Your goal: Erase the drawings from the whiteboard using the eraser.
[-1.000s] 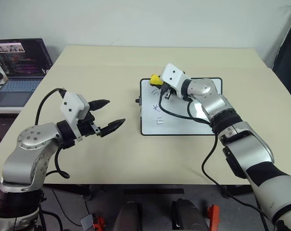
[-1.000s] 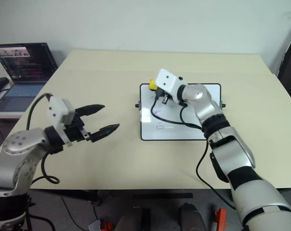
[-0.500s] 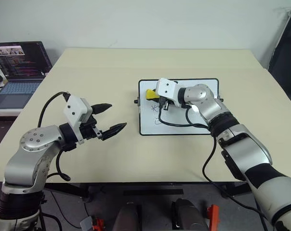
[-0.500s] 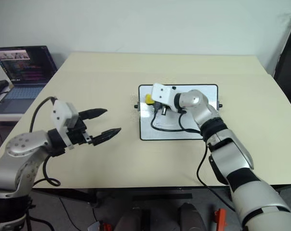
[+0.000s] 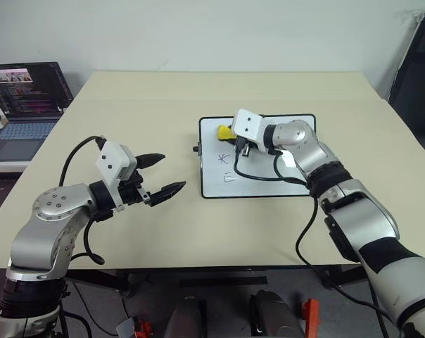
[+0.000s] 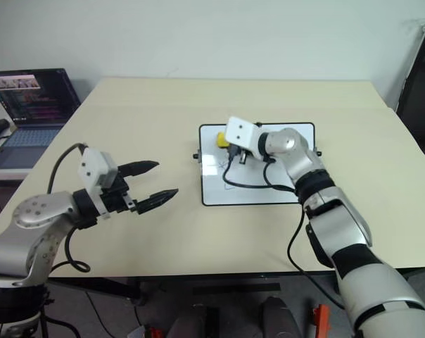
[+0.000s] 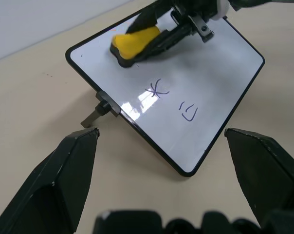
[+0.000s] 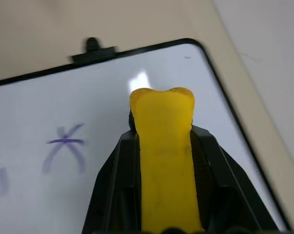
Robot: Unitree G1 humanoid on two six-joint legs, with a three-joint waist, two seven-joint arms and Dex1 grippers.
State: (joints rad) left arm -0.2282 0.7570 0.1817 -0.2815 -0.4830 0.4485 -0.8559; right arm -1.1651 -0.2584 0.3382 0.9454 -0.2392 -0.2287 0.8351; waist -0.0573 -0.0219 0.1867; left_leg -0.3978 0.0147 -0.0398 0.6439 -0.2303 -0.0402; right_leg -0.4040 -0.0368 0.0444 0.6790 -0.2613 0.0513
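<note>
The right hand (image 8: 161, 161) grips the eraser (image 5: 225, 131), whose long axis runs along the fingers toward the whiteboard's (image 5: 283, 184) far left corner. A star and a box mark (image 7: 188, 111) lie near its left edge. The left hand (image 5: 163, 174) hovers open over the counter (image 5: 163, 91); a laptop (image 5: 26, 98) stands beyond the left edge.

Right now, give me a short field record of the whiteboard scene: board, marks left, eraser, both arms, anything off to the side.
board: glossy white black-framed whiteboard flat on beige table
marks left: star-like scribble, small box scribble
eraser: small yellow block eraser at board's far left corner
right gripper: jaws shut on eraser
left gripper: jaws open, off the board
side: open laptop
</note>
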